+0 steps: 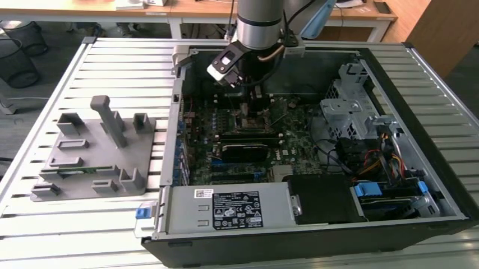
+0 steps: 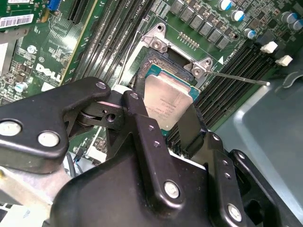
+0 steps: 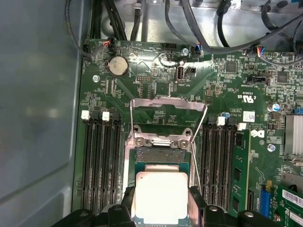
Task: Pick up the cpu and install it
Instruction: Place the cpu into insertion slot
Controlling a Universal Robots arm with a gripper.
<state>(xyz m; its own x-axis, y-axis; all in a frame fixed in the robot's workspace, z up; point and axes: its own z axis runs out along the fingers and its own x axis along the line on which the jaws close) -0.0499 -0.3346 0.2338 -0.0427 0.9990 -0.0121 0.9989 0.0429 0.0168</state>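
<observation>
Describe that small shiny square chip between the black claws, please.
The cpu is a small flat square chip with a silver-grey metal top bearing faint print and a thin greenish edge. It sits over the open socket of the green motherboard, whose metal clamp frame is swung up. The black gripper grips it by two opposite sides. Whether it is seated cannot be told.

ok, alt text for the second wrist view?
The black gripper holds the silver-topped cpu by two opposite edges at the open socket of a green motherboard, with memory slots on both sides.
</observation>
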